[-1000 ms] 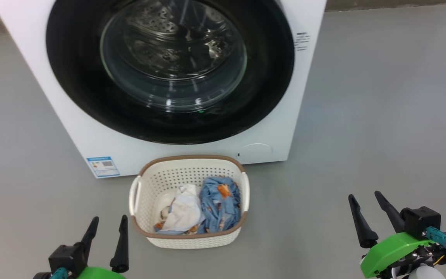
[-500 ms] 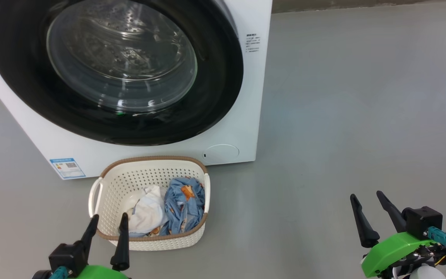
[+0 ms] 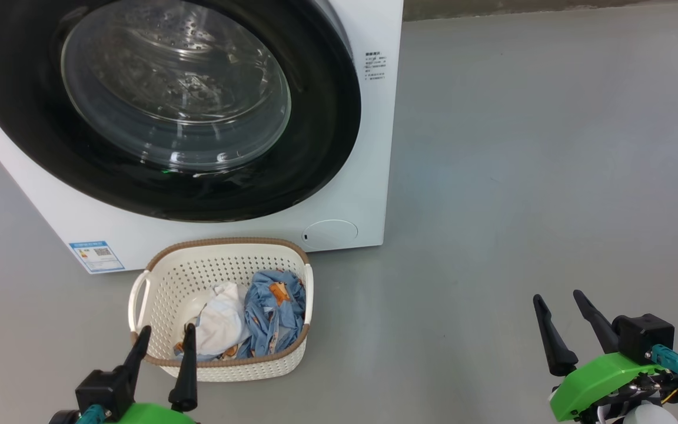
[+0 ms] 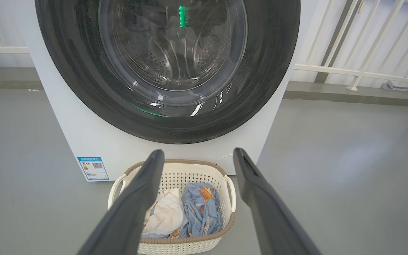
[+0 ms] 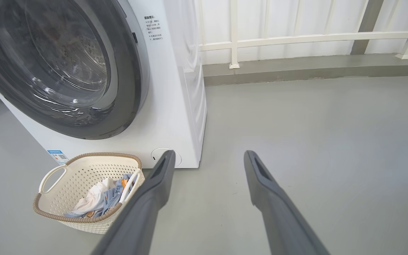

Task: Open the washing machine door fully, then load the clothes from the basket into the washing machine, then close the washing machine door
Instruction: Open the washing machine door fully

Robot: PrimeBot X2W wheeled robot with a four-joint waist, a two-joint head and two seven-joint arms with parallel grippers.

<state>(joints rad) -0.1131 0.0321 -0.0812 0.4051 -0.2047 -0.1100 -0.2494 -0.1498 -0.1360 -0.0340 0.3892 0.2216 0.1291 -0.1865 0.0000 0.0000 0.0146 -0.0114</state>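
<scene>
The door (image 3: 162,106) sits shut against the front of the washing machine (image 3: 368,200), a glossy black ring around bulging glass. We judge it stiff and fairly heavy, held by a latch that should give to a firm pull before it swings on its hinge. The ring looks slick, so pinching its flat face would likely slip. A small dark notch (image 5: 133,36) at the ring's right edge looks like the place to hook a finger, though we cannot make it out clearly. Just in front of the machine the basket (image 3: 227,242) stands on the floor (image 3: 521,176), with the clothes (image 3: 256,309) lying loose in it, soft and light. Our left claw (image 3: 166,328) hangs by the basket's near side. Our right claw (image 3: 557,295) is well off to the side above bare floor. Both stand wide open and hold nothing.
</scene>
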